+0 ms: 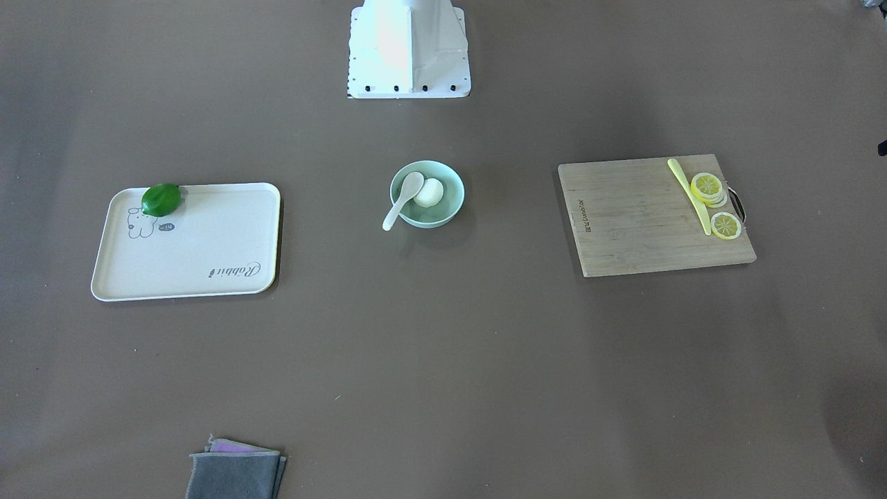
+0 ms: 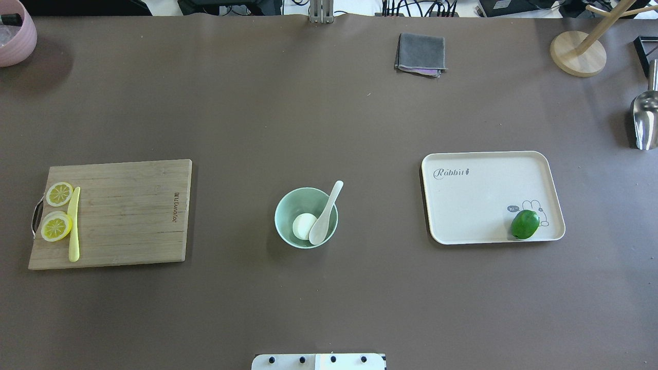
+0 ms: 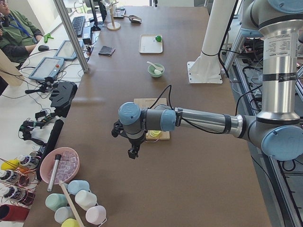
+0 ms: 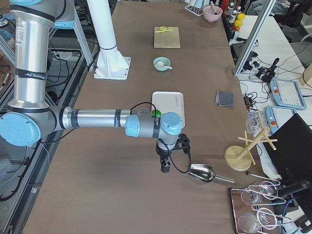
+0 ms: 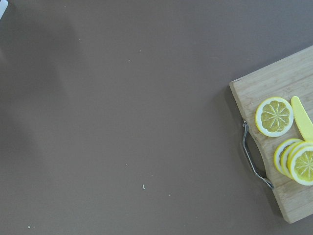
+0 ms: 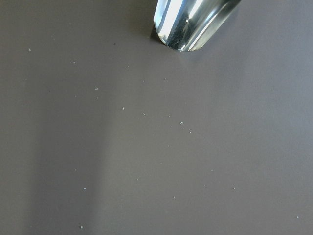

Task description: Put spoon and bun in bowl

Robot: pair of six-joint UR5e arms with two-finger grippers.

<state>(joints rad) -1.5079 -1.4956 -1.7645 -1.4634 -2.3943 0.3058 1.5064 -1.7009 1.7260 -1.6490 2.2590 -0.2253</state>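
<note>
Both bun (image 2: 303, 225) and spoon (image 2: 325, 216) lie in the bowl (image 2: 289, 203); left gripper (image 3: 132, 153) and right gripper (image 4: 165, 167) are empty, but whether they are open or closed cannot be told.

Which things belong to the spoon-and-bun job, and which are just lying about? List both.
Job: spoon, bun, mint-green bowl that holds both.

Lying about: cutting board, lemon slices, yellow knife, tray, lime, grey cloth, metal scoop.

Lemon slices (image 5: 274, 116) on cutting board (image 5: 293, 200)
</note>
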